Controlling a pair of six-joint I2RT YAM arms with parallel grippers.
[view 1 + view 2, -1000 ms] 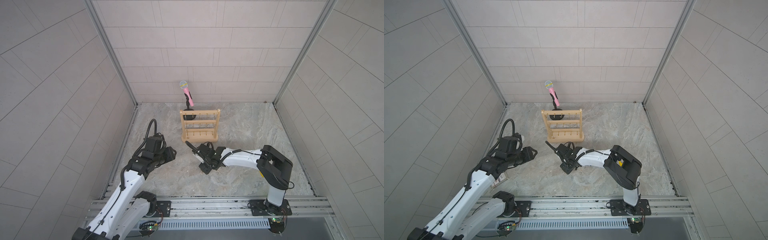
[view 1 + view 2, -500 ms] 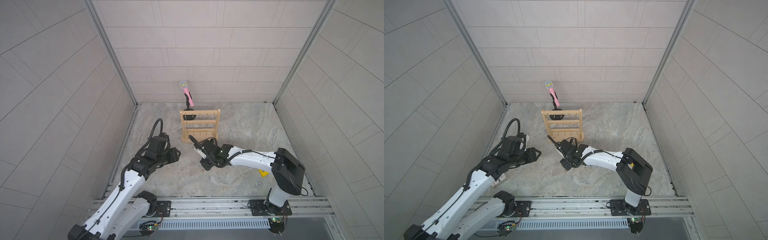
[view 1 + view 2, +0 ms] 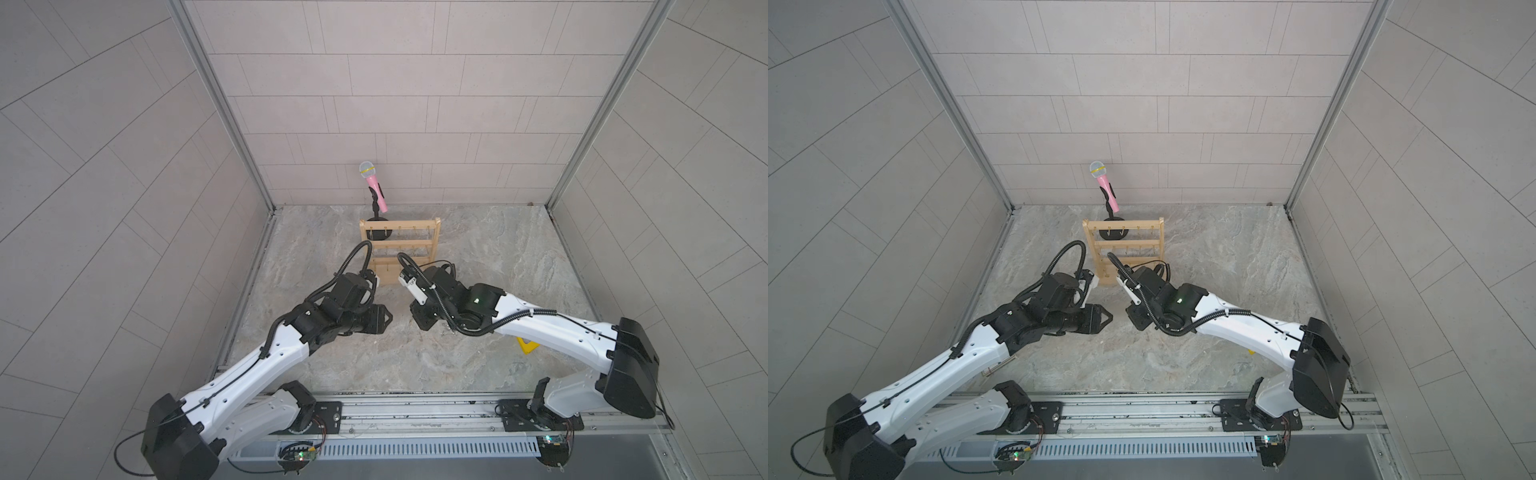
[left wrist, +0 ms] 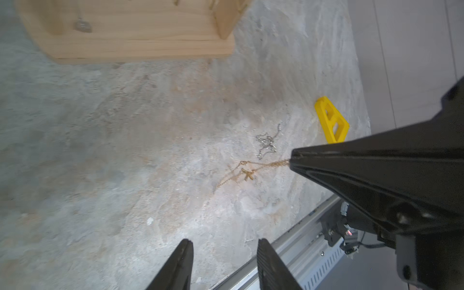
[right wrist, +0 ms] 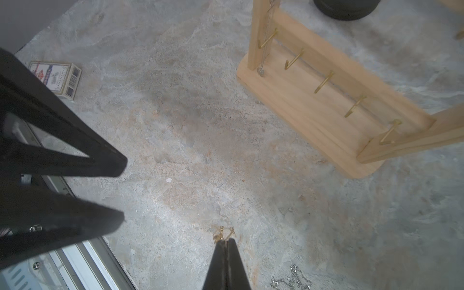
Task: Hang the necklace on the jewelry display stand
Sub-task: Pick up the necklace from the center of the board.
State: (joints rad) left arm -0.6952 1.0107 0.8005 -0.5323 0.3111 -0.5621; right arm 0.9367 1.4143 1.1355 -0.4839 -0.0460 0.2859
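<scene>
**Tiled booth, a meeting at mid-table**

Grey tiled walls close round a marble-patterned table (image 3: 478, 249), and both arms lean in over its middle, nose to nose.

At the right gripper (image 5: 225, 241) the two black fingers are pressed flat together, and a gold necklace (image 4: 248, 174) is pinched at their very tips. In the left wrist view the fine chain trails away from those tips with a small star-shaped pendant on it. Whether the loose end touches the table I cannot tell.

The left gripper (image 4: 223, 244) faces it from near by, fingers spread well apart and nothing between them.

The jewelry display stand (image 3: 401, 245) stands upright just beyond the two grippers, toward the back wall, with brass hooks (image 5: 324, 81) along its bars. A thin silver necklace (image 5: 261, 71) hangs by one post, its pendant down on the wooden base.

Elsewhere on the table:
- A loose silver chain (image 4: 267, 143) lies in a small heap just beside the gold one.
- A yellow block (image 4: 331, 123) sits a little further off, under the right arm.
- A card box (image 5: 56, 79) lies flat on the left side — well apart from the stand.
- A pink microphone (image 3: 374, 187) tilts on its black holder behind the stand.
</scene>
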